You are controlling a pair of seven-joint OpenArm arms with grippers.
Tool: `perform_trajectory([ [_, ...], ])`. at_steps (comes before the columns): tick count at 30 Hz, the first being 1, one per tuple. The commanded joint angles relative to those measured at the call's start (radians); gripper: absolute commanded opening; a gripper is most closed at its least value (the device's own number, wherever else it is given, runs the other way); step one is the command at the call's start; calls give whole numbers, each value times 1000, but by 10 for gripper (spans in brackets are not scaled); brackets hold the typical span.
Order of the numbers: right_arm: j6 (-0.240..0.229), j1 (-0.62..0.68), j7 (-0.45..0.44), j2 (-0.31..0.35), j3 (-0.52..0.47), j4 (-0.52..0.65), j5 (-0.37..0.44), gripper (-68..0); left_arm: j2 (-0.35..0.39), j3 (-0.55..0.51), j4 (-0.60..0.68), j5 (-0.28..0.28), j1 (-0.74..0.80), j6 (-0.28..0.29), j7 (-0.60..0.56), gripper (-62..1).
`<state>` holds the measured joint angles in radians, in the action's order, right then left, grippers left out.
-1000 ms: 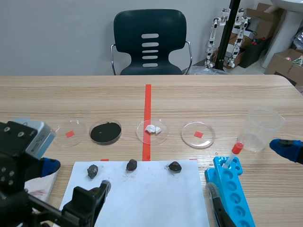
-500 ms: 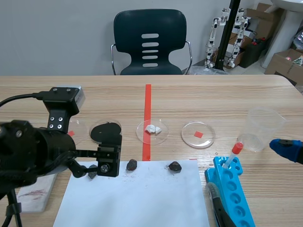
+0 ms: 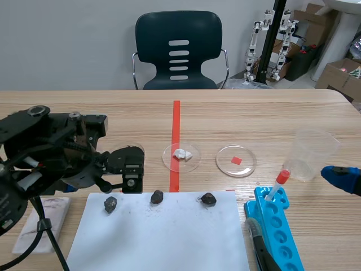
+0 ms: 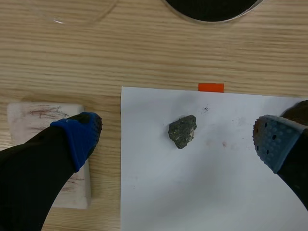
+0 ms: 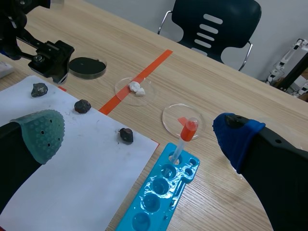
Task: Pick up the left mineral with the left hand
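On the desk, the left mineral is framed by the open left pincer; approach is judged done, so lowering and closing are needed.

Three dark minerals on one white sheet: left mineral, middle mineral, right mineral. Four round dishes: clear dish, black-filled dish, dish with white lump, dish with red square. One clear cup. One blue rack, with one red-capped tube. One white block. One chair beyond the desk.
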<state>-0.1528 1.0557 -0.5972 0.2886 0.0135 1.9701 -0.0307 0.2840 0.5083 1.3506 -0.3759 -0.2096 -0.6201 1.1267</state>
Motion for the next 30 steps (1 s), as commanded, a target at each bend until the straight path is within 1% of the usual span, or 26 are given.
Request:
perform_trajectory([
  [1, 3, -11, -14, 2, -6, 19, 8, -20, -16, -3, 0, 1, -12, 2, 9, 14],
  [8, 3, -11, -14, 2, -6, 19, 8, -20, -45, -3, -99, 1, -43, 2, 61, 14],
  [15, 3, -11, -14, 2, -6, 19, 8, -20, -73, -3, -140, 3, -43, 2, 43, 14],
  [23, 3, -11, -14, 2, -6, 19, 8, -20, -89, -3, -148, 13, -44, 2, 14, 14],
  [30, 3, -11, -14, 2, -6, 19, 8, -20, -96, -3, -257, 1, -86, 2, 14, 14],
])
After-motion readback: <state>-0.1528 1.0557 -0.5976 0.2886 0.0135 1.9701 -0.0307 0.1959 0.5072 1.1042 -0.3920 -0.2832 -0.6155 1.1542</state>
